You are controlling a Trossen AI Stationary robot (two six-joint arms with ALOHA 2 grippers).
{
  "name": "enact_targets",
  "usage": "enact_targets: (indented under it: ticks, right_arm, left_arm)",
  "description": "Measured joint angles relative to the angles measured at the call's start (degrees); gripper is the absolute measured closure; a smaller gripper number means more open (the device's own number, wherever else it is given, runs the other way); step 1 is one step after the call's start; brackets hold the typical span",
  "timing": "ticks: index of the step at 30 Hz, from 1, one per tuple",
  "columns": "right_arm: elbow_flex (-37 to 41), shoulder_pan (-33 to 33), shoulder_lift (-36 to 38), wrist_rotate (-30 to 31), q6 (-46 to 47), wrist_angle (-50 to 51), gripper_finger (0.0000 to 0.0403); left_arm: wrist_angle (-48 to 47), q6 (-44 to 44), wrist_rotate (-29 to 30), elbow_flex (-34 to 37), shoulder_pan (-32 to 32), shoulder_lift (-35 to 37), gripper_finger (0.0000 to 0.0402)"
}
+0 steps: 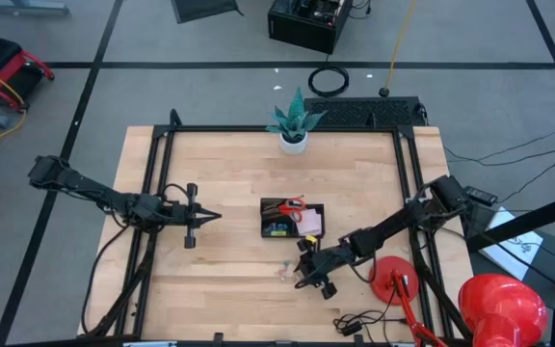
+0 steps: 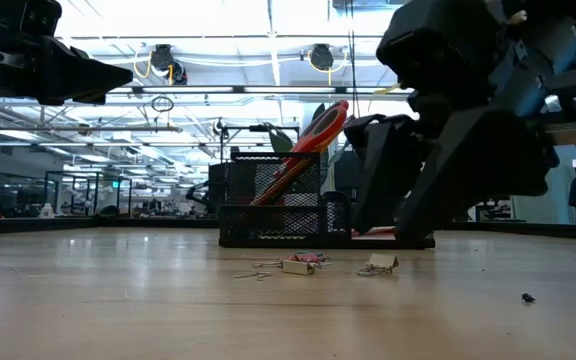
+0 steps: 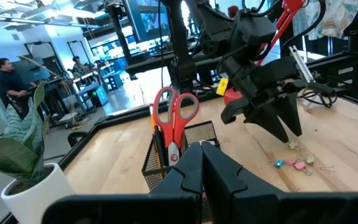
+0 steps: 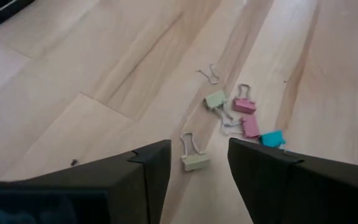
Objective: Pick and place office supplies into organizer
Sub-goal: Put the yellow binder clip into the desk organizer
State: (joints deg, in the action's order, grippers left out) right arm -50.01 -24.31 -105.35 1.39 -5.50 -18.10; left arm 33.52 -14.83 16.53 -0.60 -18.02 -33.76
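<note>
Partly, the right gripper (image 2: 408,215) hides the organizer (image 2: 268,215) behind it.

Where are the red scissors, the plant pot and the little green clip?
Red-handled metal scissors (image 3: 174,112), left wrist view, on the handle loops.
White round plant pot (image 1: 294,143), high view, on its rim.
Pale green binder clip (image 4: 195,162), right wrist view, on its body.

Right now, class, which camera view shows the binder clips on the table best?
The right wrist view: the clips lie close ahead of the open right claw, each colour distinct. The low view shows them edge-on, the left wrist view small to the right of the organizer, the high view as specks.
</note>
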Motion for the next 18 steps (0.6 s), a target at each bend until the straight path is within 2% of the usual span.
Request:
enact_targets:
  ticks: [9,18]
  right_arm:
    - [1.88,0.3,0.01,-0.16,0.14,-1.01,0.025]
    - [4.02,0.36,0.01,-1.49,-0.43,-6.59,0.025]
  left_arm:
    - [0.02,0.09,0.0,0.0,0.0,0.0,0.0396]
    - [0.04,0.11,0.01,0.0,0.0,0.0,0.0396]
